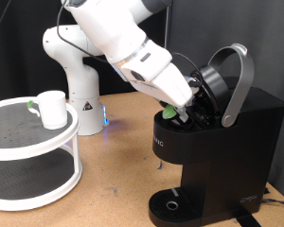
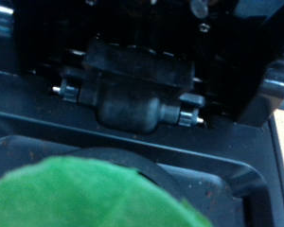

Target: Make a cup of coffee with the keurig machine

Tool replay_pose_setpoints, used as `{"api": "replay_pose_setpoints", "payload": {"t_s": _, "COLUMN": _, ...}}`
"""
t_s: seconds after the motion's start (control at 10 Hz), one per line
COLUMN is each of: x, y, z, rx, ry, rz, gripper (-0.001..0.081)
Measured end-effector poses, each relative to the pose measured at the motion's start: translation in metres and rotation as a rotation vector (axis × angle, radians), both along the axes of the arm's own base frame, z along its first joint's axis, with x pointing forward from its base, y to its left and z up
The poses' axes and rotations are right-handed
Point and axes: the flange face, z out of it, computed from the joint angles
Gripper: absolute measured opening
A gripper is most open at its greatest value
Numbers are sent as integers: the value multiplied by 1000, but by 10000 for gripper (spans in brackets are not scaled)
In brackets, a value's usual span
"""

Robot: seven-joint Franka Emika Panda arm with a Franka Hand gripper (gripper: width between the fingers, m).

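Broadly, the room shows as a dark backdrop at the exterior view's left and grey wall behind the machine, with everything standing on a brown wooden table (image 1: pixel 118 161). On the exterior view's left of that table sits a white two-tier round stand (image 1: pixel 33 156) with perforated grey shelves. The keurig machine (image 1: pixel 227 156) stands at the exterior view's right, black and boxy, its silver-grey lid handle (image 1: pixel 239 80) raised so the brew chamber is open; its round drip tray (image 1: pixel 172 204) lies at the exterior view's bottom. The robot's white arm slants down from the top of the exterior view into the open mouth of the machine. The cup (image 1: pixel 53 109) rests upright on the stand's top shelf, well apart from the machine. At the arm's tip the gripper (image 1: pixel 170 113) is at the chamber opening with a small pod with a green top (image 1: pixel 168 113) right at its fingertips; how wide the fingers stand I cannot tell. In the wrist view the green top (image 2: pixel 80 197) fills the near foreground, blurred, in front of the black chamber interior (image 2: pixel 137 90)
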Motion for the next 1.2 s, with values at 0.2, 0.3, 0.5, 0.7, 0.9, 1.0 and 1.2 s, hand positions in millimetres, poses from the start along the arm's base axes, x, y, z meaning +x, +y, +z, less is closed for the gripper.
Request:
{"api": "replay_pose_setpoints", "payload": {"t_s": 0.2, "x": 1, "y": 3, "z": -3, "rx": 4, "ry": 13, "rz": 12, "gripper": 491}}
{"api": "replay_pose_setpoints", "payload": {"t_s": 0.3, "x": 1, "y": 4, "z": -3, "rx": 6, "ry": 17, "rz": 14, "gripper": 491}}
{"api": "replay_pose_setpoints", "payload": {"t_s": 0.5, "x": 2, "y": 5, "z": -3, "rx": 9, "ry": 22, "rz": 20, "gripper": 491}}
{"api": "replay_pose_setpoints", "payload": {"t_s": 0.7, "x": 2, "y": 5, "z": -3, "rx": 3, "ry": 20, "rz": 24, "gripper": 491}}
{"api": "replay_pose_setpoints", "payload": {"t_s": 0.9, "x": 3, "y": 8, "z": -1, "rx": -8, "ry": 21, "rz": 21, "gripper": 491}}
{"api": "replay_pose_setpoints", "payload": {"t_s": 1.0, "x": 4, "y": 10, "z": -1, "rx": -14, "ry": 22, "rz": 15, "gripper": 491}}
{"api": "replay_pose_setpoints", "payload": {"t_s": 1.2, "x": 6, "y": 13, "z": 2, "rx": -17, "ry": 21, "rz": 13, "gripper": 491}}
